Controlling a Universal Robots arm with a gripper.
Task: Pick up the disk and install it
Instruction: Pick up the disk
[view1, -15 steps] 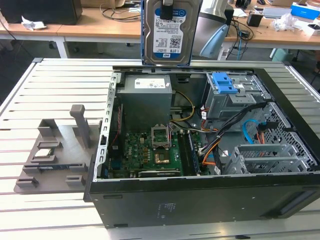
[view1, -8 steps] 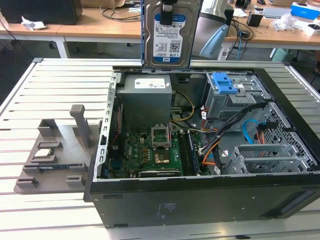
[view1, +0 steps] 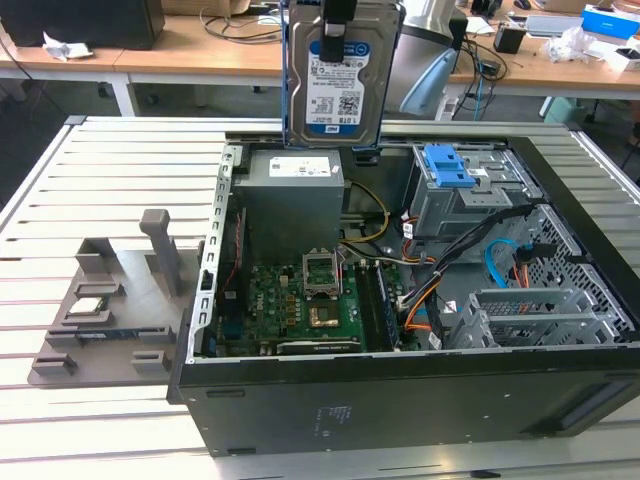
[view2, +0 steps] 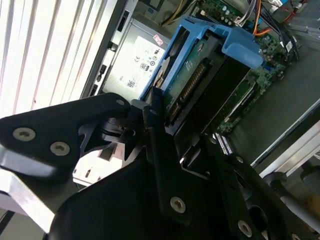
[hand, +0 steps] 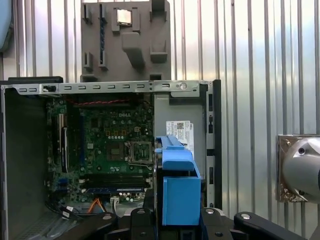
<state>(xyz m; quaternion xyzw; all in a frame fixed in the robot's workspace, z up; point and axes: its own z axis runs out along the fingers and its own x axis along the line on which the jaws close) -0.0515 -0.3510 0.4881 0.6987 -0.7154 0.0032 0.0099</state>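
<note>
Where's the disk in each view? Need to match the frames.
Exterior view: disk top centre, upright, label facing camera, above the open case.
Second wrist view: disk edge-on, connector side showing, between the fingers.
First wrist view: disk end-on, its blue carrier toward camera.
Shared landmark: grey power supply, just behind the disk in all three.

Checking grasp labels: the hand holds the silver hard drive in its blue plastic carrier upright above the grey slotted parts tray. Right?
Wrong place. The hand holds the silver hard drive in its blue plastic carrier upright above the open black computer case, over its grey power supply box, not the grey slotted parts tray, as the exterior view shows.
</note>
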